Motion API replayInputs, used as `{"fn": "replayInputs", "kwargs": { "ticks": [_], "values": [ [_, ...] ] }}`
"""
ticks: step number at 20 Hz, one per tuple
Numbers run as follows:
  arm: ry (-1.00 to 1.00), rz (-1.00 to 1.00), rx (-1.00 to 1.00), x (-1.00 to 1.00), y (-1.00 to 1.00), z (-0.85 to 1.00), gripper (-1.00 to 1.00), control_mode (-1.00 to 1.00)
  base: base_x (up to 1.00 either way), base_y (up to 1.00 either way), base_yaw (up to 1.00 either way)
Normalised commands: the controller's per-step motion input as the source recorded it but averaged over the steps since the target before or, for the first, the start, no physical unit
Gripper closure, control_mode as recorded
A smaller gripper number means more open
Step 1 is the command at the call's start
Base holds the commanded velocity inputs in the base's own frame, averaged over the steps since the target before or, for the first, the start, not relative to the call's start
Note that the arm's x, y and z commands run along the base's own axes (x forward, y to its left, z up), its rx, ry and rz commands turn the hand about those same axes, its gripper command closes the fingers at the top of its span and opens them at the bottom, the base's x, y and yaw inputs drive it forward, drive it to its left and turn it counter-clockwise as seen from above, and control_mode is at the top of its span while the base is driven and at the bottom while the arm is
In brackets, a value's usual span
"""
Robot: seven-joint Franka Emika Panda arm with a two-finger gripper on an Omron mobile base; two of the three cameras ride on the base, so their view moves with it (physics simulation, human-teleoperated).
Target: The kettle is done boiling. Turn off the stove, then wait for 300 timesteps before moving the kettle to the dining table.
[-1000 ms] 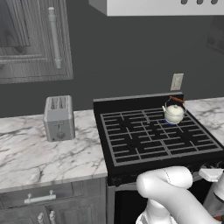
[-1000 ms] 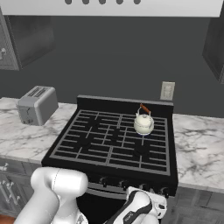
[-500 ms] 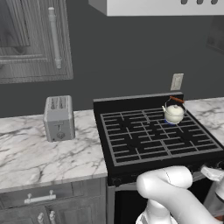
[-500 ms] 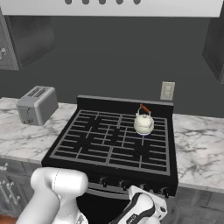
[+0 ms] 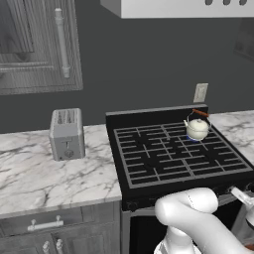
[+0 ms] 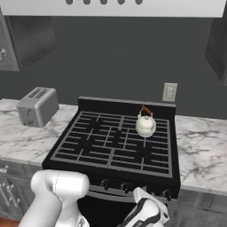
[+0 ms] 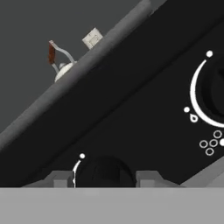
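Observation:
The cream-white kettle (image 5: 197, 128) (image 6: 145, 125) stands upright on the back right burner of the black stove (image 5: 149, 163) (image 6: 88, 150), with a faint blue glow under it. Its handle and lid peek over the stove's edge in the hand view, kettle (image 7: 61, 70). My gripper (image 7: 103, 177) sits low against the stove's front panel, its fingers (image 7: 61, 178) pressed on either side of a dark round knob (image 7: 103, 170). In the base views the gripper (image 5: 243, 196) (image 6: 142, 195) is at the front edge on the right. The dining table is out of view.
A boxy grey toaster (image 5: 66, 133) (image 6: 37, 105) stands on the marble counter (image 5: 39, 178) left of the stove. More counter (image 6: 199, 150) lies to the right. A second, larger knob (image 7: 214, 92) sits to the right in the hand view. A wall outlet (image 6: 169, 92) is behind the kettle.
The hand has twisted at the stove's front edge. The kettle and the rest of the scene have stayed put.

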Motion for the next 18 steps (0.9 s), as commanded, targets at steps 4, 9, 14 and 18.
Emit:
{"fn": "replayInputs", "kwargs": {
  "ticks": [4, 9, 14, 18],
  "values": [
    [0.0, -0.03, 0.19, -0.09, 0.0, -0.04, 1.0, -1.0, 0.0, 0.0, 0.0],
    [0.0, -0.03, 0.19, -0.03, 0.0, 0.0, 1.0, -1.0, 0.0, 0.0, 0.0],
    [0.0, -0.02, 0.21, -0.07, 0.0, -0.1, 1.0, -1.0, 0.0, 0.0, 0.0],
    [0.0, -0.02, 0.21, -0.1, 0.0, -0.16, 1.0, -1.0, 0.0, 0.0, 0.0]
  ]
}}
